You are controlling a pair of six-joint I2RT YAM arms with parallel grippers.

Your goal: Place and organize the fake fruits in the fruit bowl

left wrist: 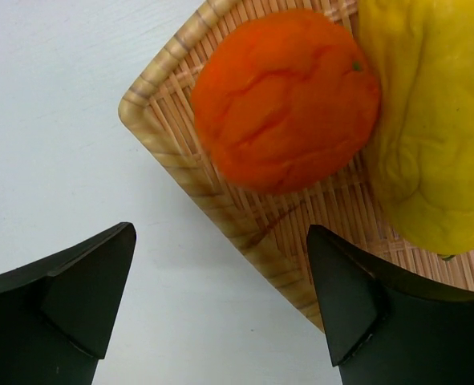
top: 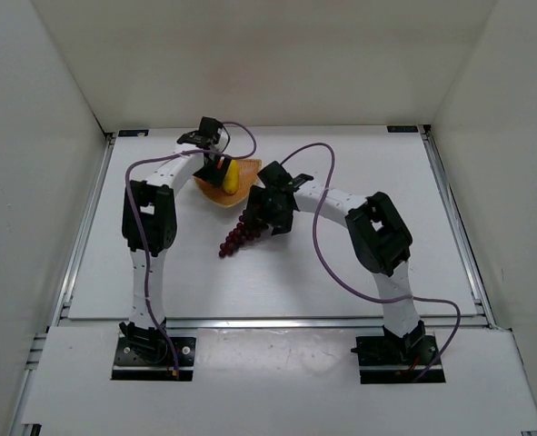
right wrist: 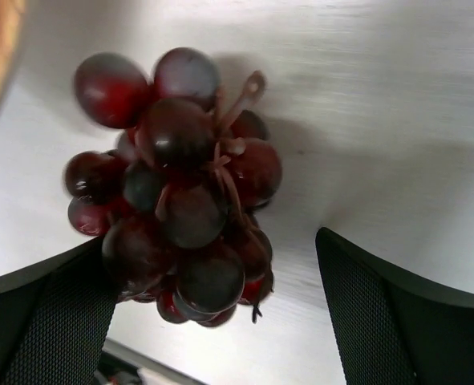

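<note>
Right claw (right wrist: 212, 241) is spread wide around the grapes (right wrist: 180, 184), which lie on the table (right wrist: 381, 120) tight against one finger that hides the lowest berries. Left claw (left wrist: 220, 237) is spread too and empty. The orange (left wrist: 285, 100) and the yellow fruit (left wrist: 429, 120), cut off by the frame, sit in the fruit bowl (left wrist: 180, 152) just past its tips.

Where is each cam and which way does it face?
Top external: above and behind the bases, looks down at the table; left arm and right arm show whole.
Left wrist: looks down at the orange and yellow fruit in the fruit bowl; left hand shows.
Right wrist: looks down at the grapes on the table; right hand shows.
Shared: top and right wrist both see the grapes.
</note>
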